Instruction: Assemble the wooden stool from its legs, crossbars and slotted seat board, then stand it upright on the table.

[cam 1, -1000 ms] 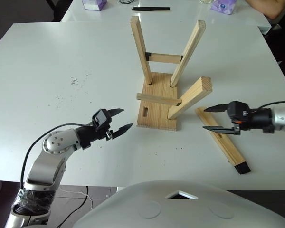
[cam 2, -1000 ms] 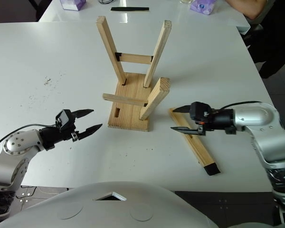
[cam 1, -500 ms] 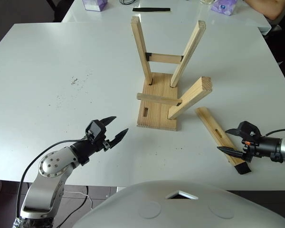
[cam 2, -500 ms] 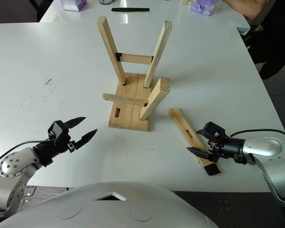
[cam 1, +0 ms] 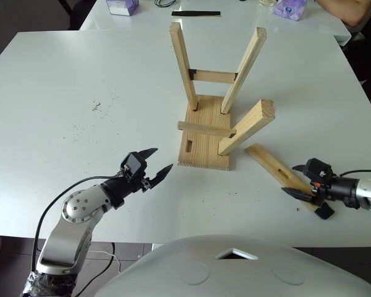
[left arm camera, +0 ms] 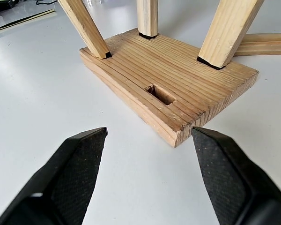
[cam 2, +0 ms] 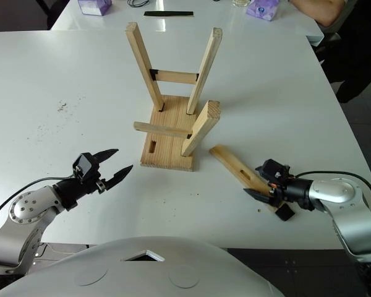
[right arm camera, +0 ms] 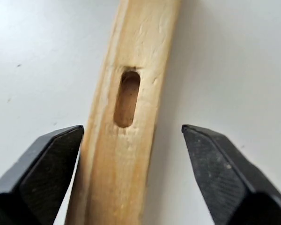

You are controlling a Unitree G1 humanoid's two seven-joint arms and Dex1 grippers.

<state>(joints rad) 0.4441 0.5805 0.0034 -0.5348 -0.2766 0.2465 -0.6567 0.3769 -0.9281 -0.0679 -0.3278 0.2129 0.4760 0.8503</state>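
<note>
The right gripper (cam 1: 290,179) is sitting open, its black fingers (right arm camera: 35,173) straddling the loose pale wooden leg (cam 1: 269,164) close to that leg's black-capped near end. The leg is lying flat on the white table (cam 1: 80,74). The left gripper (cam 1: 162,158) is hovering with its fingers spread wide, just near-left of the slotted rectangular wooden seat board (cam 1: 204,154). The board is lying flat mid-table and carrying three legs and two crossbars.

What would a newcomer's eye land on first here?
The half-built wooden stool, upside down mid-table with three legs up, one tilted. Right of it a loose leg lies flat, the right claw open astride it; the left claw gapes toward the empty slot in the seat board.
</note>
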